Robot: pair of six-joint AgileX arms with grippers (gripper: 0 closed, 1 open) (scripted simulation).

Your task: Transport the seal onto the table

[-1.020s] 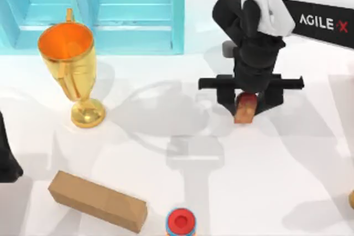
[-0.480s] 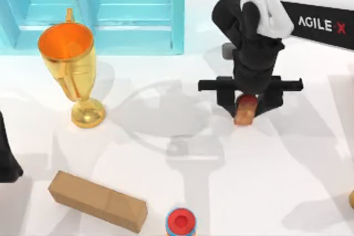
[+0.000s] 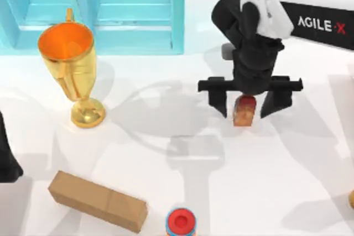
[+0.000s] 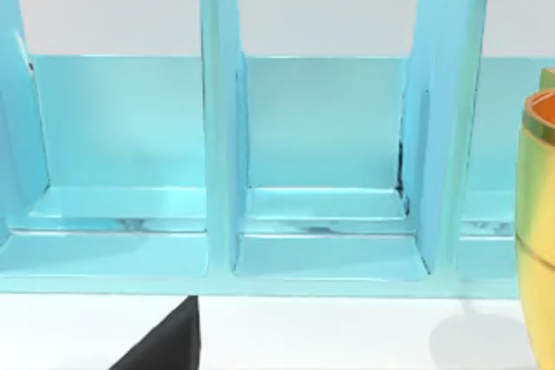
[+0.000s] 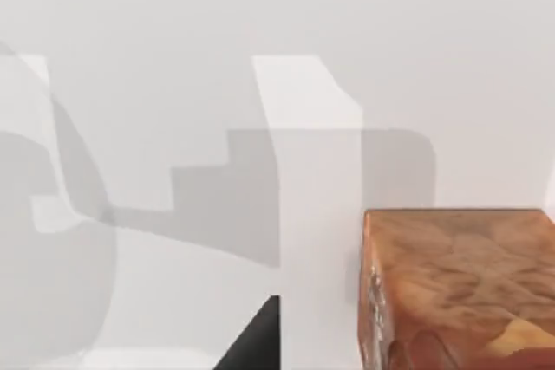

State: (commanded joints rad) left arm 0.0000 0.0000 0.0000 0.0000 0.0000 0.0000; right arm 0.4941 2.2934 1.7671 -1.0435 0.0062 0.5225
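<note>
A: Where is our small seal [image 3: 245, 110], the one with the brown-orange blocky body and the dark red rounded top?

B: It stands on the wide glossy white table [image 3: 177, 153], right of the middle and toward the far side, directly under our right gripper [image 3: 245, 105]. The jaws are spread wide, one black finger [image 3: 219, 101] on each side of the seal and both apart from it, so nothing is grasped.

A: So which step do we have in hand?

B: We judge it as the release (the seal seems to rest on the surface by itself). The next move should be a straight lift of the right arm, so that no finger brushes the seal and tips it.

A: And the left arm?

B: It is parked at the near left edge of the table; whether its claw is released or clenched, we cannot tell. The shiny gold trophy [image 3: 71, 70] in front of the turquoise blue cabinet [image 3: 99, 9] is well apart from the seal.
</note>
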